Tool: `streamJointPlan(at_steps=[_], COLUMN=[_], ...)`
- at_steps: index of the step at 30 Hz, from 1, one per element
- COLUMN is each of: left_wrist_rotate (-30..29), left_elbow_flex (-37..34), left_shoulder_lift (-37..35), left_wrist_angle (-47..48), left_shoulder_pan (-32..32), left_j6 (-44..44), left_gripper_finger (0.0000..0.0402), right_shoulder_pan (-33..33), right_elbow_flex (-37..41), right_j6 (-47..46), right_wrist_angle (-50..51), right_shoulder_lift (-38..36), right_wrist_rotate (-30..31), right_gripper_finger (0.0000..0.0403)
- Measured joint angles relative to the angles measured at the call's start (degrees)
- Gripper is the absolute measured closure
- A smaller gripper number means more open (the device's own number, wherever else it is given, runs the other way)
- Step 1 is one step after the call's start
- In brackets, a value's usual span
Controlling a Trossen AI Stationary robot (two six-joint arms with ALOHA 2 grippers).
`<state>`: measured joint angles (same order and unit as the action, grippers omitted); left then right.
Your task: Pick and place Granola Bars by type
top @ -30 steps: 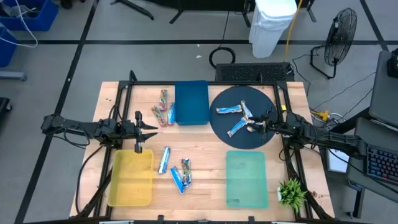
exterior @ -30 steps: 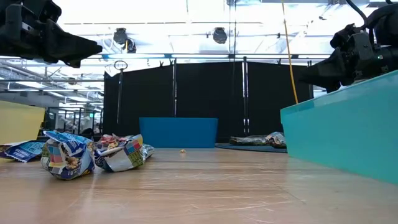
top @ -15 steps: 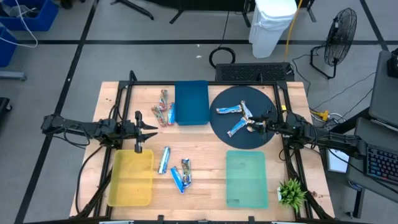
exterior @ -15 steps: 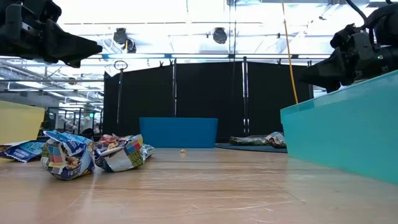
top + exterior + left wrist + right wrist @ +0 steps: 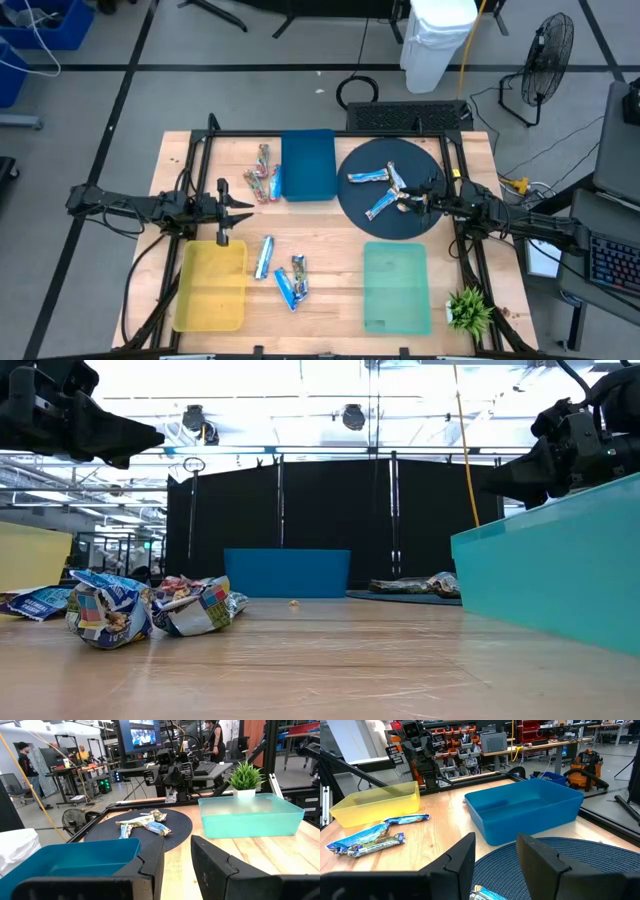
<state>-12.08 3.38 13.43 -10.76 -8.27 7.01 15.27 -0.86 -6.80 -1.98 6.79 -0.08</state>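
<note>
Four granola bars (image 5: 383,188) lie on a dark round mat (image 5: 360,205); they also show in the left wrist view (image 5: 145,823). More bars lie on the wood by the blue tray (image 5: 262,175) and in the near middle (image 5: 265,257), (image 5: 292,281). My left gripper (image 5: 245,205) is open and empty, raised over the table's left side, between those two groups. My right gripper (image 5: 418,200) is open and empty, raised over the mat's right part, beside the bars there. The fingers' gaps show in the wrist views (image 5: 177,865), (image 5: 495,857).
A blue tray (image 5: 308,165) stands at the far middle, a yellow tray (image 5: 212,285) at the near left and a teal tray (image 5: 396,287) at the near right. A small potted plant (image 5: 468,308) stands at the near right corner. A black frame runs along the table's edges.
</note>
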Motion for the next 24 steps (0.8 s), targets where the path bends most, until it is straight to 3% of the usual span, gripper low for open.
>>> streamJointPlan(at_steps=[14,19,24], left_wrist_rotate=[0.0,-0.02,-0.02], left_elbow_flex=[0.02,0.0,0.0], left_shoulder_lift=[0.0,0.0,0.02], left_wrist_angle=[-0.02,0.0,0.0], left_shoulder_pan=[0.0,-0.02,-0.02], left_j6=[0.0,0.0,0.0], left_gripper_finger=[0.03,0.03,0.03], right_shoulder_pan=[0.01,0.01,0.01], right_elbow_flex=[-0.01,-0.01,-0.01], right_j6=[0.04,12.04,15.27], right_wrist_angle=[0.01,0.0,-0.02], right_shoulder_lift=[0.0,0.0,0.0], right_wrist_rotate=[0.0,0.02,0.02], right_gripper_finger=[0.0268,0.0268,0.0268])
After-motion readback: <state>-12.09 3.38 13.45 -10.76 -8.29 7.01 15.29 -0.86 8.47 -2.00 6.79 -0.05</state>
